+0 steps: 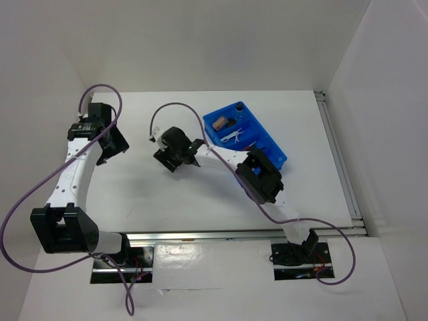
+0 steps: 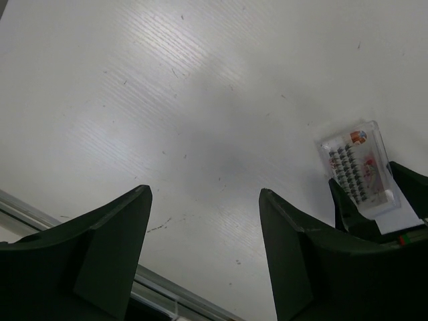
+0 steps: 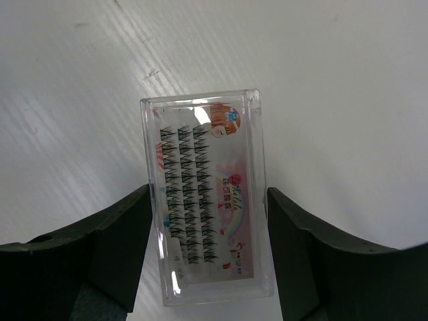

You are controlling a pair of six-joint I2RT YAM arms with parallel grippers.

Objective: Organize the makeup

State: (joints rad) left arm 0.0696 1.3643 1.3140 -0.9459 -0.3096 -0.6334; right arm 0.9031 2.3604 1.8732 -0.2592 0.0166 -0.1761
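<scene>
So the right gripper (image 3: 208, 194) sits around the middle of the counter (image 1: 167, 200), a bit left of center. It's clamped on the flat packet (image 3: 207, 154), a clear little case with rows of dark lashes and a red-and-pink printed card inside. Both fingers (image 3: 114, 247) press against its long sides, and the far end of the case sticks out past the fingertips. It's hard to say whether the packet is resting on the counter or is lifted a bit.

The left gripper (image 2: 204, 194) is over on the left side, well apart from the right one. Its jaws are spread wide over bare counter with nothing between them. Its camera catches the packet off to its right, pinched in the other gripper.

Farther back on the right is the blue tray (image 1: 277, 157). A tan block (image 1: 219, 123) lies in its far-left compartment, and the other bits in there are too small to make out.
</scene>
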